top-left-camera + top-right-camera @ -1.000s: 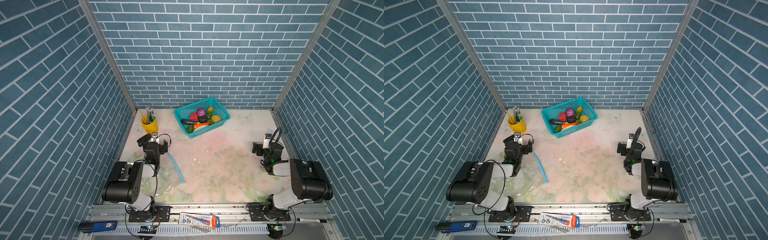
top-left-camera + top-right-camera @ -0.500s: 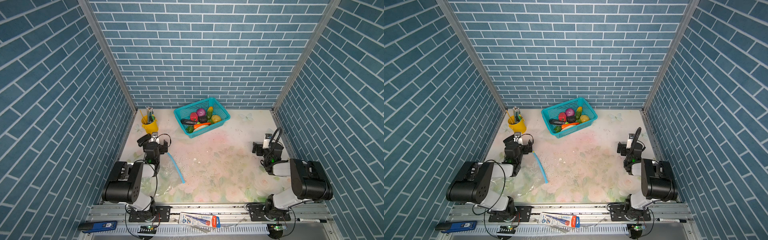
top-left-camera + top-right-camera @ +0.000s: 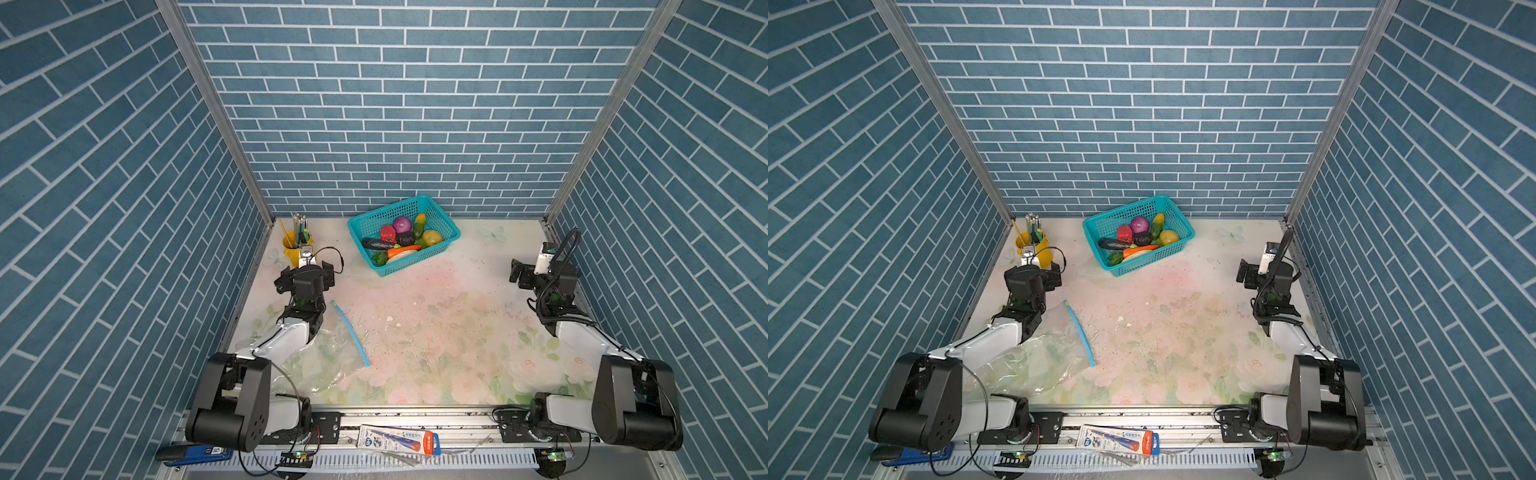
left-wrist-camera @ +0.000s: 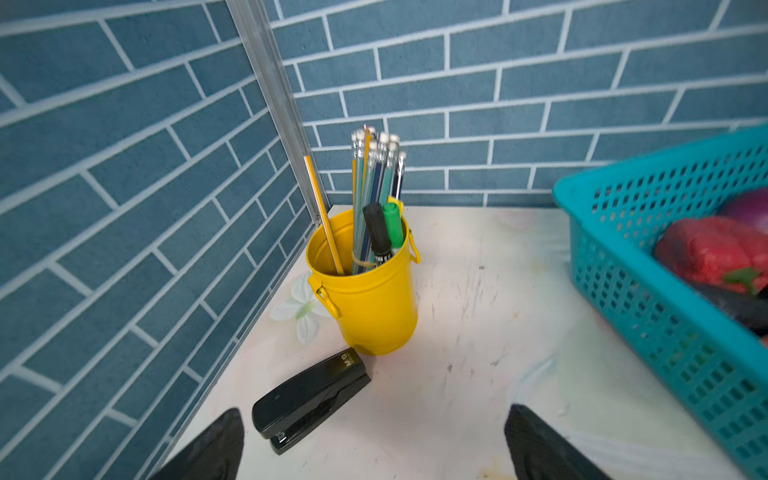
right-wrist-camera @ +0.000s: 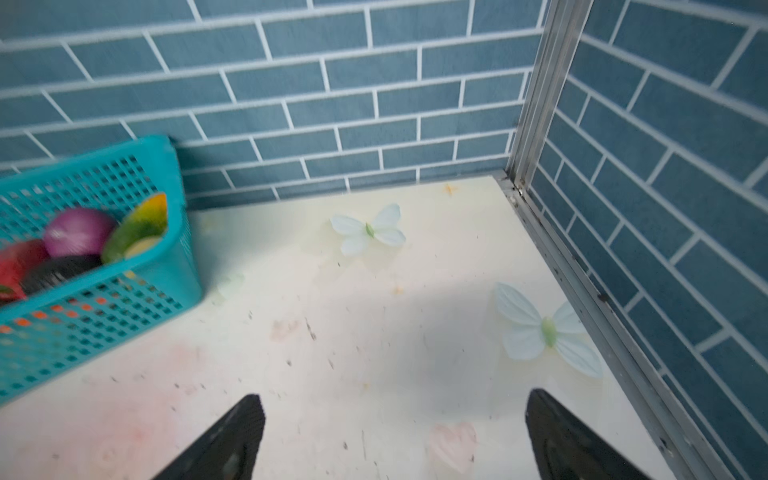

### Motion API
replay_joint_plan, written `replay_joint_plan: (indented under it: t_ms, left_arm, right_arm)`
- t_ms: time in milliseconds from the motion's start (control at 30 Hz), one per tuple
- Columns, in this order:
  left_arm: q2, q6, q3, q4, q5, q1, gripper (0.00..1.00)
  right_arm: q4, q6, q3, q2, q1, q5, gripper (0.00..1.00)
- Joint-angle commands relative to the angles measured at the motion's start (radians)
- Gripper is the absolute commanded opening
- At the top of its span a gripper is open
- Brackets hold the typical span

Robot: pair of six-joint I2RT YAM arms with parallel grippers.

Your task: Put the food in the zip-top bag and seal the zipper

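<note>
In both top views the food (image 3: 401,241) lies heaped in the teal basket (image 3: 374,220), none of it bagged yet. The zip-top bag (image 3: 328,365) lies flat on the table (image 3: 436,332), well apart from the basket toward the robot's base and its left side. It is partly beneath the left arm (image 3: 286,338); whether the arm touches it cannot be told. The zipper (image 3: 350,332) runs along the bag edge that faces the basket. The bag looks thin, limp and slick, likely to slide or crumple under a push, so the strip, probably its stiffest part, seems the best hold, with one lip pinched to lift the mouth. The toy vegetables look light and hard. The round ones may squirt out of a pinch, the long ones are best taken across the middle, and the basket's walls would crowd any reach. Between basket and bag the table is bare, good room for carrying, while the back wall (image 3: 395,124) stands just behind the basket. In the left wrist view the left gripper (image 4: 374,410) holds nothing, fingers wide apart. A stapler (image 4: 311,395) and a yellow pencil cup (image 4: 370,303) sit on the basket's left, both to be steered around. In the right wrist view the right gripper (image 5: 395,395) is likewise spread and empty over bare table on the basket's right, with the side wall's metal rail (image 5: 582,282) close by.
</note>
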Motion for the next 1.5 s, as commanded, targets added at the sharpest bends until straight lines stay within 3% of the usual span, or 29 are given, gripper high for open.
replay_joint_plan:
  t_ms: [0, 200, 367, 633, 900, 1167, 1367, 1467]
  left_arm:
    - [-0.012, -0.267, 0.126, -0.364, -0.04, -0.004, 0.99]
    - [0.086, -0.468, 0.304, -0.538, 0.202, -0.004, 0.99]
    - [0.181, -0.556, 0.396, -0.537, 0.373, -0.005, 0.99]
    - [0.323, -0.658, 0.526, -0.504, 0.54, -0.008, 0.99]
    - [0.456, -0.692, 0.63, -0.473, 0.629, -0.01, 0.99]
    - [0.582, -0.701, 0.769, -0.51, 0.676, -0.01, 0.99]
    - [0.647, -0.661, 0.85, -0.526, 0.711, -0.014, 0.99]
    - [0.671, -0.662, 0.87, -0.522, 0.723, -0.015, 0.99]
  right_arm:
    - [-0.158, 0.135, 0.054, 0.012, 0.053, -0.006, 0.99]
    - [-0.317, 0.138, 0.217, 0.104, 0.18, -0.004, 0.99]
    - [-0.459, 0.268, 0.398, 0.238, 0.21, -0.04, 0.99]
    - [-0.452, 0.391, 0.605, 0.442, 0.224, -0.25, 0.98]
    - [-0.435, 0.425, 0.837, 0.649, 0.224, -0.376, 0.91]
    - [-0.53, 0.335, 1.097, 0.848, 0.224, -0.398, 0.9]
    - [-0.465, 0.308, 1.142, 0.911, 0.227, -0.441, 0.91]
    - [-0.459, 0.306, 1.173, 0.964, 0.229, -0.476, 0.87]
